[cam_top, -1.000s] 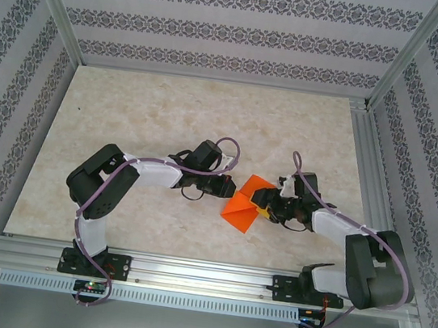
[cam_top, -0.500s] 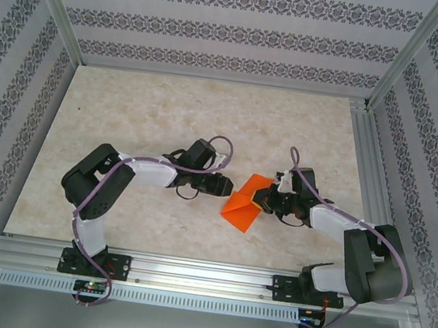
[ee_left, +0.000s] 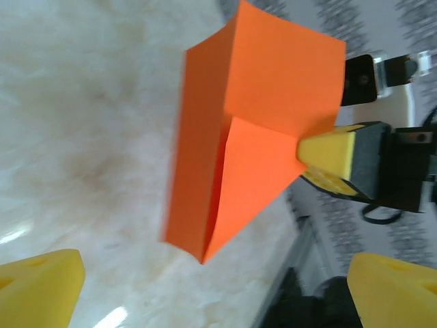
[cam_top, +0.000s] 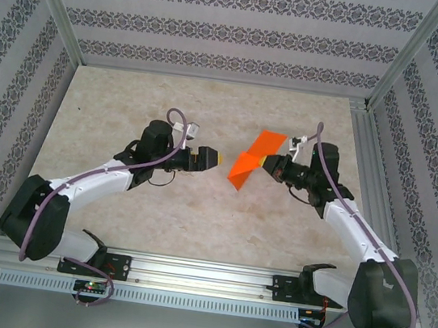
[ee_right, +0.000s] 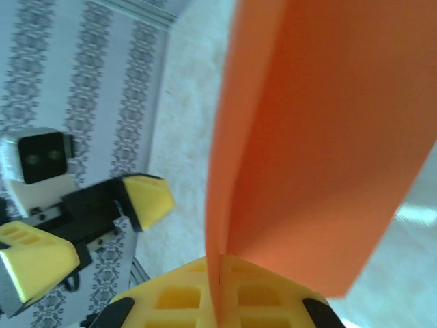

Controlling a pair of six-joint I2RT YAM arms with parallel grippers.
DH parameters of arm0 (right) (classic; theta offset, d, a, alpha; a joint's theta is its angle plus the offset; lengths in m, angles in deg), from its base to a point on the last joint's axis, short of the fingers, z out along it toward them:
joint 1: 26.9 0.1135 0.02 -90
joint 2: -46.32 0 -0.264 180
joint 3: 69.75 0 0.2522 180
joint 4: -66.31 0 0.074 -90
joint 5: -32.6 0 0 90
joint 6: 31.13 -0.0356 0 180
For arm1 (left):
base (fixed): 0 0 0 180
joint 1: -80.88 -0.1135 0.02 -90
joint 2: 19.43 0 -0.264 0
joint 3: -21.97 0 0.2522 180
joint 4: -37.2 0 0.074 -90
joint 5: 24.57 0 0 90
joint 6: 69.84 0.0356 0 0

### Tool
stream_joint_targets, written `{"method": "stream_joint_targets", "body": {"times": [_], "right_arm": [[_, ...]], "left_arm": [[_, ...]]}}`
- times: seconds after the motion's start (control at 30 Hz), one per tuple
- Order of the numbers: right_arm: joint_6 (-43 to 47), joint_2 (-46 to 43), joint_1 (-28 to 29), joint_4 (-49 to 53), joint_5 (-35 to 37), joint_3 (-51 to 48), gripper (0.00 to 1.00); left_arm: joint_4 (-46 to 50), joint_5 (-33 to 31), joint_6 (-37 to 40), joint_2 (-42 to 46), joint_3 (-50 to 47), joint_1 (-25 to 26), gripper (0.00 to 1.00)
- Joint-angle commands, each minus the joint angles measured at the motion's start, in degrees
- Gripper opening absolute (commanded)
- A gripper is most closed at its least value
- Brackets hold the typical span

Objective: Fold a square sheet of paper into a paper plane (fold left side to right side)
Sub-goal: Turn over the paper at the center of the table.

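1. The right hand is clamped on the folded square sheet of paper, holding it above the table.
2. The left hand gapes empty, facing the paper's free edge, near but apart.

One counter, one folded orange sheet of paper, two arms (left arm, right arm) and four yellow fingers, two per arm, are counted.
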Motion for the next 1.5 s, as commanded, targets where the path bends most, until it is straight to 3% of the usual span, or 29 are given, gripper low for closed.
{"method": "stream_joint_targets", "body": {"times": [0.0, 0.1, 0.2, 0.4, 0.57, 0.73, 1.17, 1.37, 1.47], "right_arm": [[0.45, -1.42, -0.20, -2.98, -4.53, 5.00, 0.00], [-1.33, -1.46, 0.09, -4.34, -5.81, 7.90, 0.00], [-2.59, -1.24, 1.13, -5.31, -6.41, 9.87, 0.00], [-7.49, -0.63, 4.52, -12.13, -7.57, 10.04, 0.00], [-12.88, -0.49, 5.58, -19.35, -7.75, 8.71, 0.02], [-11.27, -0.35, 6.04, -16.69, -7.33, 8.86, 0.03], [-9.21, 0.37, 5.64, -13.93, -6.98, 7.82, 0.05], [-6.30, -0.20, 5.23, -9.58, -6.56, 8.24, 0.15], [-4.75, -1.23, 4.27, -6.25, -5.70, 8.06, 0.25]], "left_arm": [[-15.54, 6.71, -11.89, 0.09, -0.75, -0.71, 1.00], [-22.90, 8.66, -17.00, -0.73, -0.16, -0.58, 1.00], [-24.52, 9.79, -17.93, -1.16, 1.50, -0.07, 1.00], [-29.91, 13.01, -21.70, -4.28, 3.91, 1.47, 0.90], [-33.43, 13.15, -24.30, -6.03, 4.53, 2.20, 0.75], [-39.16, 12.96, -27.91, -6.72, 4.09, 2.39, 0.55], [-38.10, 12.45, -27.06, -5.91, 2.47, 2.48, 0.22], [-36.02, 12.20, -25.64, -5.76, 1.79, 2.52, 0.12], [-32.28, 11.37, -23.42, -5.37, 1.48, 2.48, 0.10]]}}
